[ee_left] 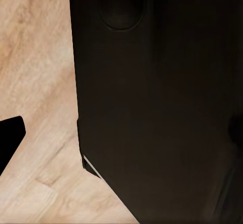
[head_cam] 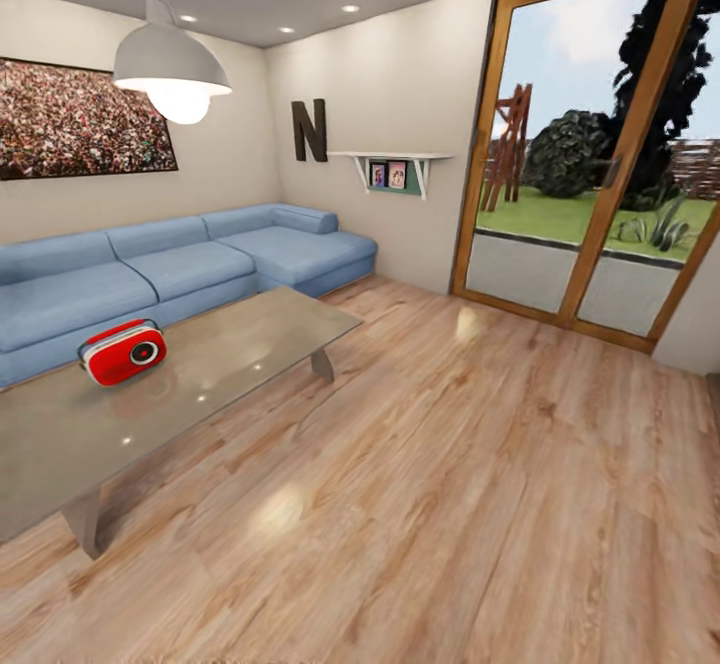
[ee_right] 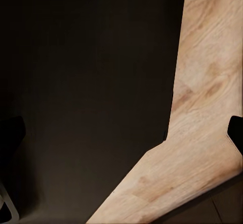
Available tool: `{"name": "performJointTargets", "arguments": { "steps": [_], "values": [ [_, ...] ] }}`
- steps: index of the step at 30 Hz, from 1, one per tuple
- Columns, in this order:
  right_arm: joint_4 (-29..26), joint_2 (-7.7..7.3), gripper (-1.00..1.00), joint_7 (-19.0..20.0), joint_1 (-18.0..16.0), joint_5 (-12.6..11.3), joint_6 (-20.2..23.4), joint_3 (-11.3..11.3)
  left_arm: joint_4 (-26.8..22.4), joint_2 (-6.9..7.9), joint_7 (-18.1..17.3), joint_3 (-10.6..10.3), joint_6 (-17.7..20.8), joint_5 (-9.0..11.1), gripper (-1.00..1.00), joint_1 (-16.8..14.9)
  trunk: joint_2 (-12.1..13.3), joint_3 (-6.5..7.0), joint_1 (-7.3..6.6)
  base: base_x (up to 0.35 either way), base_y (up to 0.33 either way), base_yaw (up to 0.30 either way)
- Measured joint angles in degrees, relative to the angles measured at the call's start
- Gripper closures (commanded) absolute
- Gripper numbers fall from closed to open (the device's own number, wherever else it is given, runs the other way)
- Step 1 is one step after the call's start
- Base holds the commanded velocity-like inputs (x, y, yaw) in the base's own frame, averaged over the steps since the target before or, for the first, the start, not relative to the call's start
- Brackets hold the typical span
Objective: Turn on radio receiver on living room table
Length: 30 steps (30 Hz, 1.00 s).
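Leftmost, we note the radio receiver (head_cam: 123, 351) upright on the table (head_cam: 230, 364), near its sofa-side edge, dial facing us. Behind runs the light-blue sofa (head_cam: 190, 269), crowd picture (head_cam: 80, 119) above. Plank floor (head_cam: 450, 464) spreads rightward to the glass door (head_cam: 590, 144). Both wrist views give dark robot body over floor; whether our fingers stand apart or together, we cannot tell.
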Motion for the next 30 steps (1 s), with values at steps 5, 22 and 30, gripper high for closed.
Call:
{"name": "performJointTargets", "arguments": {
  "steps": [5,22,30],
  "values": [
    [0.00,0.00,-1.00,0.00,0.00,0.00,0.00,-0.01,0.00,0.00,0.00,0.00,-0.01,0.00,-1.00,0.00,0.00,0.00,0.00,0.000,0.000,0.273],
    [0.00,0.00,-1.00,0.00,0.00,0.00,0.00,-0.02,0.00,-0.07,0.00,0.00,0.00,0.00,-1.00,0.00,0.00,0.00,0.00,0.000,0.000,0.273],
    [0.00,0.00,-1.00,0.00,0.00,0.00,0.00,-0.09,0.00,-0.09,0.00,0.00,0.00,0.00,-1.00,0.00,0.00,0.00,0.00,0.000,0.000,0.273]
  ]
}}
